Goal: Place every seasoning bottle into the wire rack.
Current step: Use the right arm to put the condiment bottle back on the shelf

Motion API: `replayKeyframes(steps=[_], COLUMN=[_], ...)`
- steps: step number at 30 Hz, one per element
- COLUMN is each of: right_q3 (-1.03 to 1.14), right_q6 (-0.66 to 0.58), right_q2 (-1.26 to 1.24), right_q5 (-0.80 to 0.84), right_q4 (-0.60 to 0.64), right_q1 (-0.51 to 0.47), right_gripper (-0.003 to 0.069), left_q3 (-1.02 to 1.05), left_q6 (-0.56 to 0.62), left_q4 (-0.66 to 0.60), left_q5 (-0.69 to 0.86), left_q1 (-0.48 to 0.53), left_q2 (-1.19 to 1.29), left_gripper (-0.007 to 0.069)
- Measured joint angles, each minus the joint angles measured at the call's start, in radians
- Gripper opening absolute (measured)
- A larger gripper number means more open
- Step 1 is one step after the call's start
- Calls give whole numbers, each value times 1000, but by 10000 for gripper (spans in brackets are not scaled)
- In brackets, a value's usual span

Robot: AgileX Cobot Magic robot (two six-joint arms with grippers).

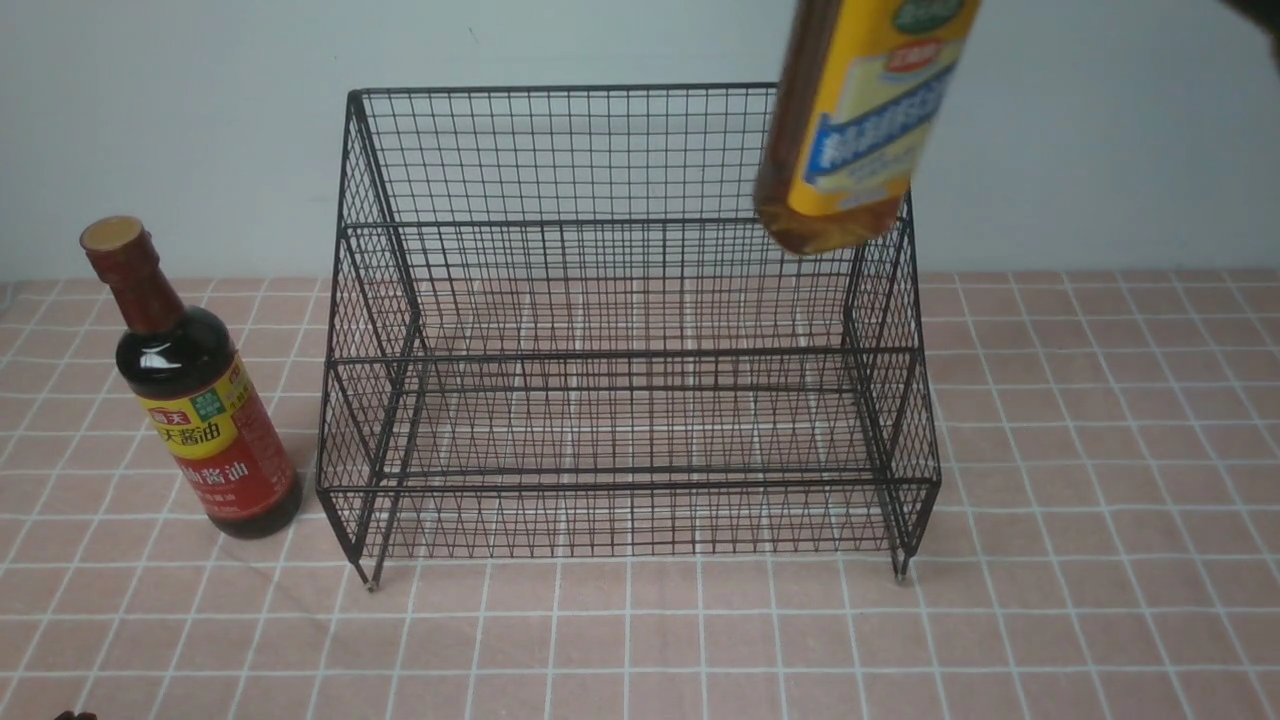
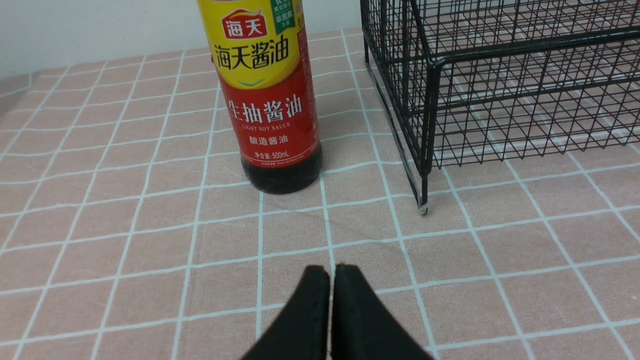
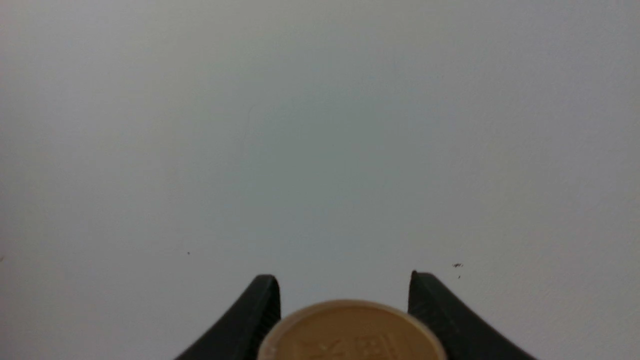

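The black wire rack (image 1: pixel 620 330) stands mid-table with both tiers holding nothing; its near left corner shows in the left wrist view (image 2: pixel 500 75). The dark soy-sauce bottle (image 1: pixel 195 400) stands upright on the cloth left of the rack, also in the left wrist view (image 2: pixel 270 100). My left gripper (image 2: pixel 330 272) is shut and empty, low over the cloth, short of that bottle. The amber bottle (image 1: pixel 850 120) hangs tilted in the air above the rack's right end. Its tan cap (image 3: pixel 350 332) sits between my right gripper's (image 3: pixel 345 282) fingers, which grip the bottle.
A pink cloth with a white grid (image 1: pixel 1100 500) covers the table. A pale wall (image 1: pixel 600 40) stands right behind the rack. The right wrist view shows this wall behind the gripper fingers and the tan cap.
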Motion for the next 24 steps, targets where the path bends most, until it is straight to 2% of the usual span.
replayKeyframes(steps=[7, 16, 24], right_q3=[-36, -72, -172], right_q6=[29, 6, -95], right_q2=[83, 102, 141], right_q5=[-89, -79, -34], right_q4=[0, 15, 19], right_q1=[0, -1, -3], right_gripper=[309, 309, 309], left_q3=[0, 0, 0], left_q6=[0, 0, 0], left_q4=[0, -1, -1], left_q5=[0, 0, 0], left_q1=[0, 0, 0], left_q2=[0, 0, 0], left_gripper=[-7, -7, -7])
